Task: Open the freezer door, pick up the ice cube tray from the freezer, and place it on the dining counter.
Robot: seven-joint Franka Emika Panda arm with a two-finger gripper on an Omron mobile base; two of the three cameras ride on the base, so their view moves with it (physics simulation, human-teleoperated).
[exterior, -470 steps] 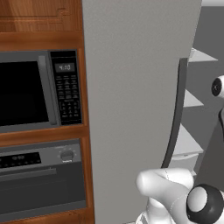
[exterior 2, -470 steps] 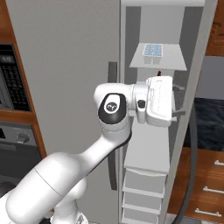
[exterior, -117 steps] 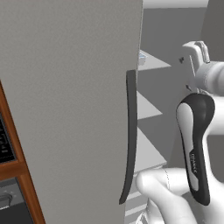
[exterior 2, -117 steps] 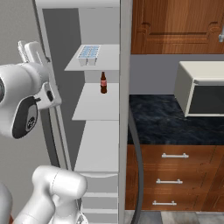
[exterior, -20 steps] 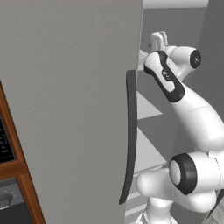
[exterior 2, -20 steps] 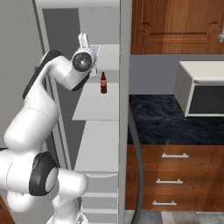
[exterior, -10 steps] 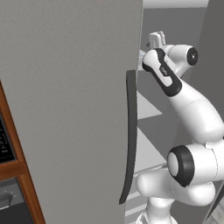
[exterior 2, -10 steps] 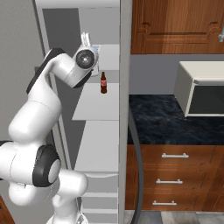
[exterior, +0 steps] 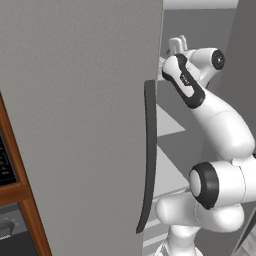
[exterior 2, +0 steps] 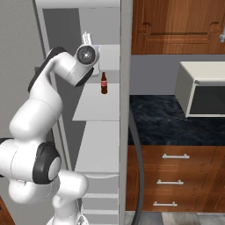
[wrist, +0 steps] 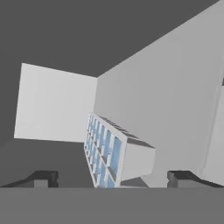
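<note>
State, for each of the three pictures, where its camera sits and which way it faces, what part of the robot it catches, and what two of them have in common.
Left base view: behind the arm to its left, facing the freezer door; the arm reaches past its edge into the freezer.
Right base view: behind, to the right, facing the open shelves and a brown bottle; the arm rises lower left.
Hand view: on the hand, looking along the open gripper at the ice cube tray.
Shared: both base views show the arm inside the freezer.

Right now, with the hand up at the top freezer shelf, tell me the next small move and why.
Probably ease the open gripper forward until its fingertips straddle the pale blue-white ice cube tray, then close. In the hand view the tray lies between the spread tips, apparently just beyond them, ungripped on the pale grey shelf.
</note>
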